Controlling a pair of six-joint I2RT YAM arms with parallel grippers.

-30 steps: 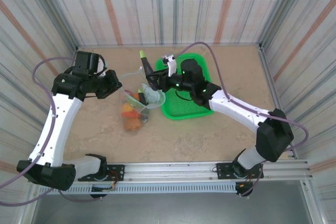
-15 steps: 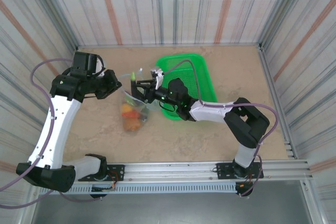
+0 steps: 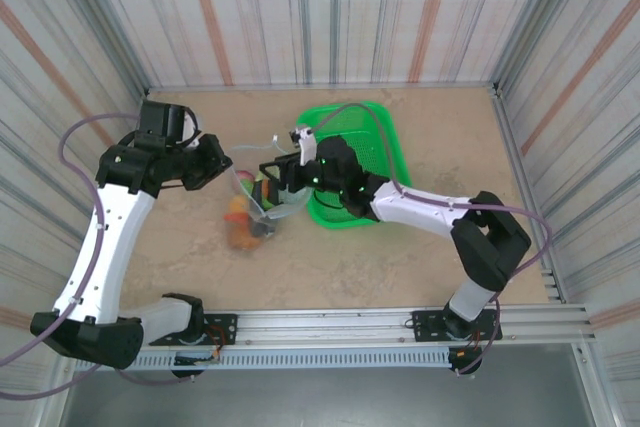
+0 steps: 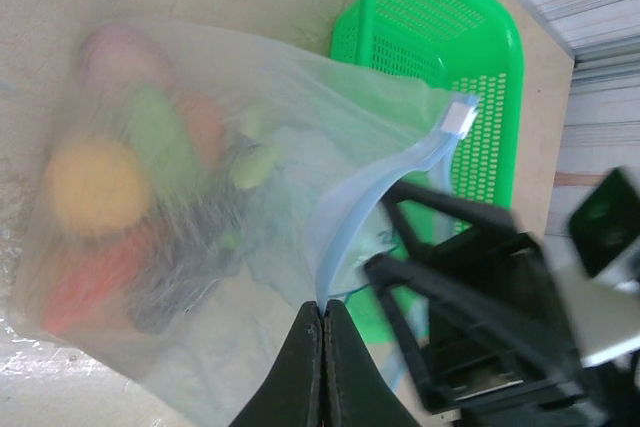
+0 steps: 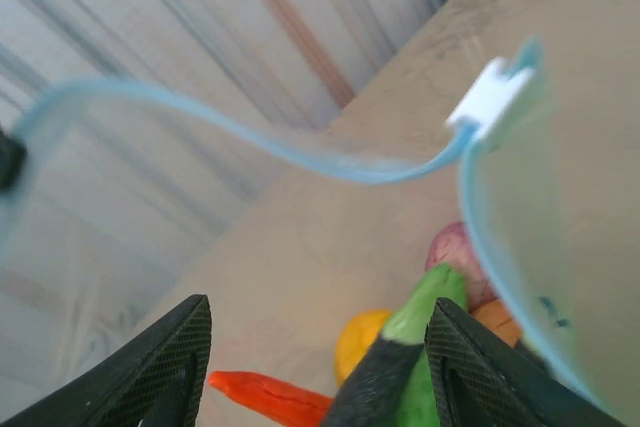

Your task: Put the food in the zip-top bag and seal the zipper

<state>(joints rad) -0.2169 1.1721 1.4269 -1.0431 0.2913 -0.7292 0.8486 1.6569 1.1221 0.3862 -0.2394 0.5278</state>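
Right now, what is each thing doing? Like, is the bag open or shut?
Zip-top bag: mouth open, lying on the table.
Zipper: unsealed, its two sides apart.
Food: inside the bag, piled at its bottom.
Green vegetable: inside the bag, with the other food.
Left fingers: shut on the bag's mouth edge.
Right fingers: open, at the bag's mouth.
Green basket: upright beside the bag.

zip-top bag (image 4: pixel 200 127): clear, floppy, lying left of counter centre, mouth open and lifted. zipper (image 4: pixel 370 182): pale blue strip, unsealed, white slider (image 4: pixel 460 115) at one end. food (image 3: pixel 240 225) inside: yellow fruit (image 4: pixel 95 185), orange carrot (image 4: pixel 95 282), purple onion (image 4: pixel 120 52), green piece (image 4: pixel 160 137).
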